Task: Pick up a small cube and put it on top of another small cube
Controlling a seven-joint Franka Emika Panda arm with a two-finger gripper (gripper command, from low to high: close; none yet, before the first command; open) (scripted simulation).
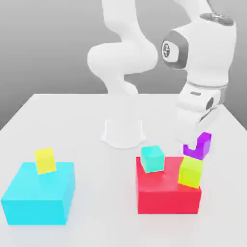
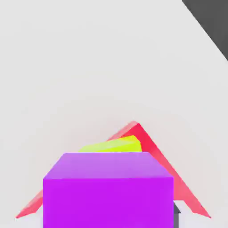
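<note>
White worktop (image 1: 87,125) is being used as the stage. The purple cube (image 1: 198,146) is being pinched in the gripper (image 1: 195,140), raised off the surface in the carrying step. Next, lowering squarely onto the lime-yellow cube (image 1: 191,171), just below the gripper, is probably being called for.

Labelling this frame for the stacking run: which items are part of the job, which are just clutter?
In the job:
- purple cube, held in the gripper
- teal small cube or lime-yellow small cube, likely stack targets

Lying about:
- red block
- cyan block
- yellow cube on it
</note>
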